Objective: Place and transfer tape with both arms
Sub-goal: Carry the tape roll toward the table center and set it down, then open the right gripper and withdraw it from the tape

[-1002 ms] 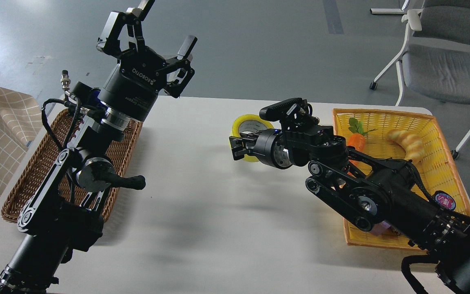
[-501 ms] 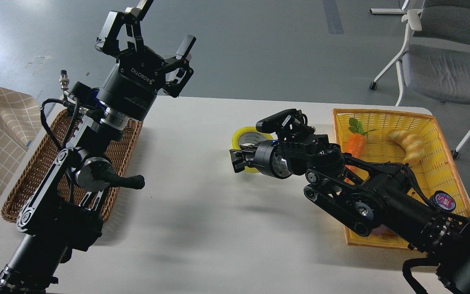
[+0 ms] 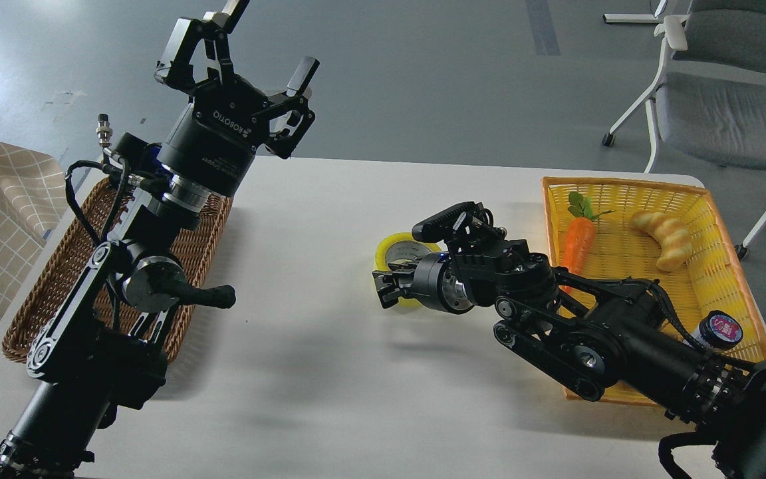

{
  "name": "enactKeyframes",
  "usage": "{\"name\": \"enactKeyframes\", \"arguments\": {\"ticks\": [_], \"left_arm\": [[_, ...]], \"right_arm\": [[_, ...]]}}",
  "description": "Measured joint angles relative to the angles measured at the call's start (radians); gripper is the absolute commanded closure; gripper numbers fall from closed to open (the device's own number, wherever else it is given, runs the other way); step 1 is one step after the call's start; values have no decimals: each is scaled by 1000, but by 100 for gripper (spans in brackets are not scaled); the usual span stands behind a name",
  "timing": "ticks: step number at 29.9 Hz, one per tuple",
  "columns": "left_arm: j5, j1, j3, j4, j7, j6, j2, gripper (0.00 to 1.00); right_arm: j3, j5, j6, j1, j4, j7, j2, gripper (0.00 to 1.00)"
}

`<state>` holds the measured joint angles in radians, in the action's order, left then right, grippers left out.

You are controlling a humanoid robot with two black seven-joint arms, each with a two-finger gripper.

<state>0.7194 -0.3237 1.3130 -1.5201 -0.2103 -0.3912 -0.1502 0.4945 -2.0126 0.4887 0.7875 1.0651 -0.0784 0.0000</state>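
Note:
The tape (image 3: 391,245), a yellow translucent roll with a pale core, is held tilted at the middle of the white table (image 3: 330,372), low over its surface; I cannot tell if it touches. My right gripper (image 3: 386,287) reaches in from the right and is shut on the roll's near rim. My left gripper (image 3: 271,38) is open and empty. It is raised high above the table's far left, well apart from the tape.
A brown wicker basket (image 3: 44,299) lies at the left, partly behind my left arm. A yellow basket (image 3: 722,219) at the right holds a toy carrot (image 3: 579,239), a twisted bread toy (image 3: 665,236) and a small red-capped item (image 3: 722,329). A grey chair (image 3: 722,113) stands beyond.
My right gripper has come down and nearer to me with the tape in it, lowering the roll close to the table. My left arm has barely moved.

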Motion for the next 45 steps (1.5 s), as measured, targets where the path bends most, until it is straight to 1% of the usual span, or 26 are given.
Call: {"name": "enactKeyframes", "arguments": {"ticks": [1,2,3,5,6,10,11,12,13,14,15,16,17,19,22,26,29,34,38,43,45], "left_arm": [[0,0,0,0,0,0,0,2],[0,0,1,0,0,0,0,2],[0,0,2,0,0,0,0,2],[0,0,7,0,0,0,0,2],[0,0,8,0,0,0,0,2],[0,0,9,0,0,0,0,2],[0,0,9,0,0,0,0,2],[0,0,9,0,0,0,0,2],[0,0,9,0,0,0,0,2],[0,0,9,0,0,0,0,2],[0,0,9,0,0,0,0,2],[0,0,9,0,0,0,0,2],[0,0,9,0,0,0,0,2],[0,0,9,0,0,0,0,2],[0,0,9,0,0,0,0,2],[0,0,9,0,0,-1,1,2],[0,1,8,0,0,-1,1,2],[0,1,6,0,0,-2,0,2],[0,2,6,0,0,-2,-2,2],[0,3,5,0,0,-4,-3,2],[0,3,4,0,0,-13,-3,2]], "right_arm": [[0,0,0,-1,0,0,0,78],[-1,0,0,-1,-1,0,0,69],[-1,0,0,-2,-3,0,0,67],[-2,7,0,-2,-10,0,0,66],[-2,10,-2,-2,-13,0,0,63],[-2,49,-27,-4,-17,6,0,55],[-2,62,-32,-5,-17,8,0,46],[-3,72,-37,-5,-17,9,0,33],[-4,78,-45,-5,-17,10,0,32],[-6,83,-58,-6,-17,10,0,28],[-6,85,-72,-7,-17,11,0,14],[-6,90,-93,-8,-17,11,0,14],[-7,102,-121,-8,-16,11,0,6],[-7,134,-168,-8,-14,12,0,4],[-9,207,-225,-8,-9,12,0,4],[15,251,-241,-3,14,12,0,2],[108,283,-241,3,36,12,0,2],[263,428,-200,18,94,12,0,2],[379,520,-158,28,196,12,0,2],[543,649,-72,12,315,13,-4,0],[607,733,-34,-11,355,20,-31,0]]}}
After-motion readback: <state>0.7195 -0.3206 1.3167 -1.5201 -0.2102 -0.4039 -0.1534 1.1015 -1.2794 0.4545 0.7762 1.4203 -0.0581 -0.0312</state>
